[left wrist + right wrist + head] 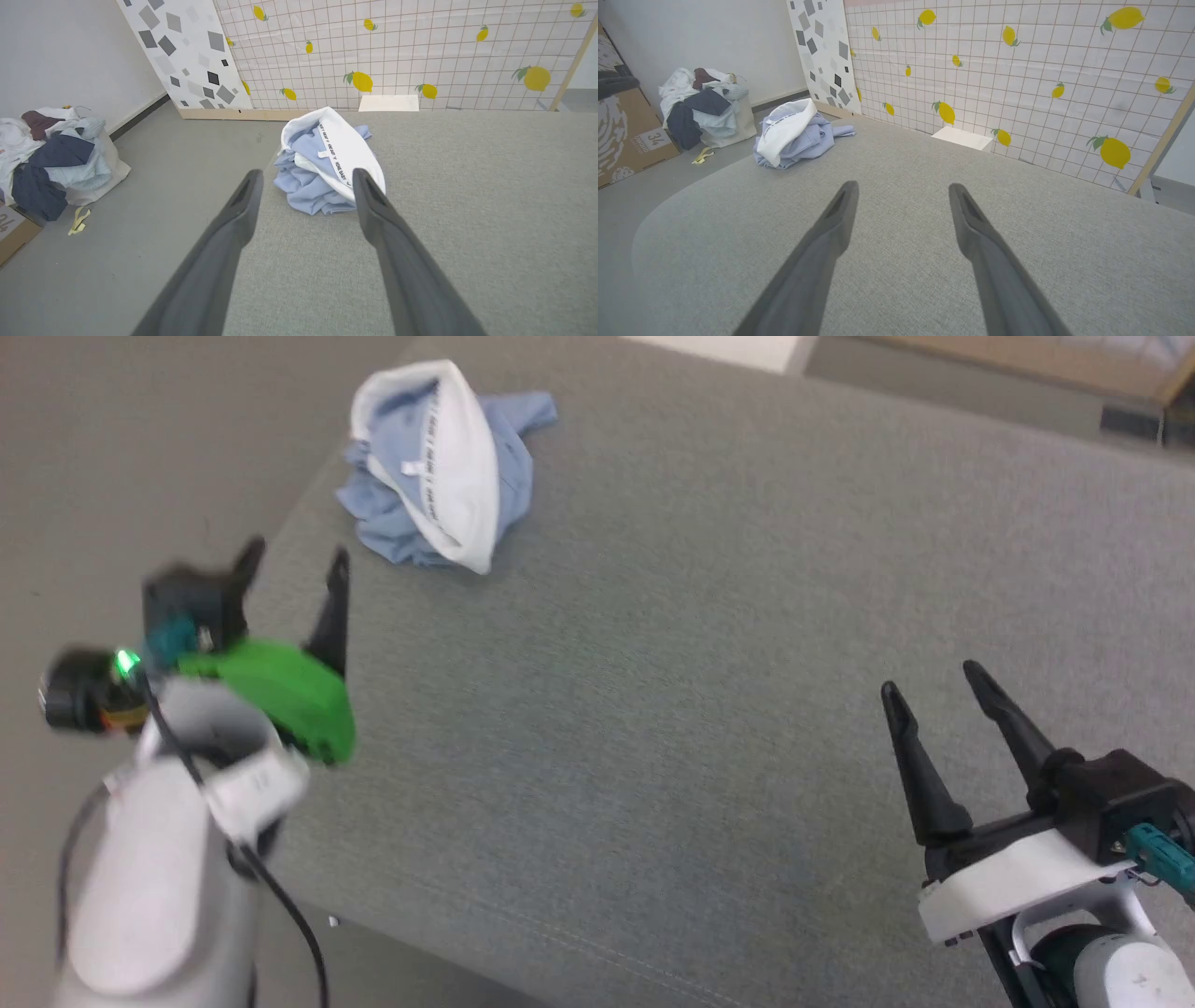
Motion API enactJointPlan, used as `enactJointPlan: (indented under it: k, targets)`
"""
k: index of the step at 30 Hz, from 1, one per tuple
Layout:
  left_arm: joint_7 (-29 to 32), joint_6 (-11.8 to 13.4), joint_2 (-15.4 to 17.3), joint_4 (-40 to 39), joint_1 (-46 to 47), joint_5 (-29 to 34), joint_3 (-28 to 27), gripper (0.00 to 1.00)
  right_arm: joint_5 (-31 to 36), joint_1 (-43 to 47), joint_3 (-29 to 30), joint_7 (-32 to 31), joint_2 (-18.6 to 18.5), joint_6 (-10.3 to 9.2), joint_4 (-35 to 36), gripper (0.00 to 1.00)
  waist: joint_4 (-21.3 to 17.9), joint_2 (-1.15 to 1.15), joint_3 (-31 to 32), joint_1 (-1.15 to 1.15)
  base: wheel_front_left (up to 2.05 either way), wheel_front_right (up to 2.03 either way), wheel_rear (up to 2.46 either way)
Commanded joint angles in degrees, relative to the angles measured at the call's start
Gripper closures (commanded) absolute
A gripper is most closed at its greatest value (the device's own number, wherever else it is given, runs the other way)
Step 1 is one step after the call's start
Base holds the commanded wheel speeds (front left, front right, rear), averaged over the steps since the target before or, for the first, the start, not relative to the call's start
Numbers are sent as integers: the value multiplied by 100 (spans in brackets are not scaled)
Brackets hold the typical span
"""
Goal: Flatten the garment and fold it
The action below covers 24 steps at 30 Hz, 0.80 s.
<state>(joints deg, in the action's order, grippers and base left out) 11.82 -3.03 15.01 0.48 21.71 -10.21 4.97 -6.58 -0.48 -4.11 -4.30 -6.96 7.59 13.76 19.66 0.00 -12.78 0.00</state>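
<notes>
Both pairs of jaws stand wide apart and hold nothing. The left gripper hovers by the left edge of the counter, aimed at the garment without touching it. The right gripper hangs well apart, at lower right. The garment, pale blue, lies crumpled at the far left corner, its white inside turned out. Nothing looks flattened or folded; all the work seems to remain. Its long axis, along the lettered neck tape, runs roughly away from the robot.
</notes>
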Motion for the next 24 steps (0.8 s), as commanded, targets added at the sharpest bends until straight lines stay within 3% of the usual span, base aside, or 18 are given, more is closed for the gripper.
enactJointPlan:
  k: [1, 7, 13, 16, 17, 24]
  targets:
    - [234, -105, 133, 155, 369, -92, 2, 0, 66, -111, 4, -15, -30, -10, 92, 0, -561, 0, -806, 0, 0, 0, 0]
    - [1211, -365, 532, 980, 1731, -503, 164, 0, 229, -192, 30, -6, 3, -10, 302, 0, -881, 0, -1351, 0, 0, 0, 0]
    - [2166, -435, 821, 1815, 2688, -1036, 478, 0, 331, -251, 36, 79, 40, -10, 369, 0, -1079, 0, -1702, 0, 0, 0, 0]
    - [2570, -442, 943, 2108, 2975, -1332, 663, 0, 364, -295, 26, 106, 56, -10, 383, 0, -1155, 0, -1834, 0, 0, 0, 0]
    - [2971, -444, 1124, 2338, 3157, -1645, 859, 0, 400, -323, 26, 135, 82, -10, 384, 0, -1216, 0, -1963, 0, 0, 0, 0]
    - [3412, -420, 1531, 2812, 3232, -1653, 1041, 0, 482, -329, 40, 211, 160, -10, 366, 0, -1280, 0, -2135, 0, 0, 0, 0]
